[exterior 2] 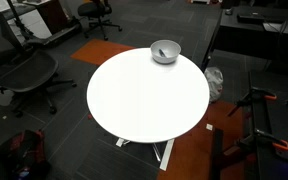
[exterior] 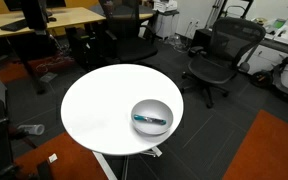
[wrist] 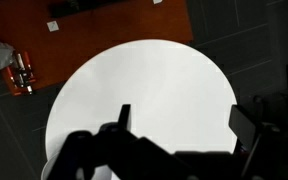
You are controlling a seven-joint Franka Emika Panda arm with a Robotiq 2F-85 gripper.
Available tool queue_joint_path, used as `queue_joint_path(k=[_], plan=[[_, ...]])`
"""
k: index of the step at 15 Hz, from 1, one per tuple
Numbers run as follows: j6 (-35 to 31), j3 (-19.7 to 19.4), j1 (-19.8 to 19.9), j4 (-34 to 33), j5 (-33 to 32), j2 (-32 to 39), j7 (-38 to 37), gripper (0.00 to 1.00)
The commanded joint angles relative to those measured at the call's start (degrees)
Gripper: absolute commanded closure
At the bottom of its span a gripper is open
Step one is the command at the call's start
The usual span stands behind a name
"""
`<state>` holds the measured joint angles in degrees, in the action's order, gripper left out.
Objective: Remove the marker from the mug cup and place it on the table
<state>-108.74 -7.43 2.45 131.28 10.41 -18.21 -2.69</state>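
Near the rim of the round white worktop [exterior: 99,105] sits the pale bowl [exterior: 151,117], and the marker [exterior: 150,119] lies flat across its bottom, so you'll have to reach down inside to lift it. Your jaws stand wide apart in the wrist view, high over bare worktop, gripping nothing; the bowl is only partly in that view, so the approach looks not yet begun

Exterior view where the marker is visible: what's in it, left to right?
Wooden desk → table → bowl with the marker inside → black office chair.
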Motion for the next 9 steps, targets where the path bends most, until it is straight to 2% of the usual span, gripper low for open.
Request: queue_joint_path(k=[1, 9], plan=[[0.16, 0.79, 0.9, -0.12, 0.25, 0.07, 0.23, 0.0], [-1.13, 0.84, 0.93, -0.5, 0.46, 0.84, -0.16, 0.0]])
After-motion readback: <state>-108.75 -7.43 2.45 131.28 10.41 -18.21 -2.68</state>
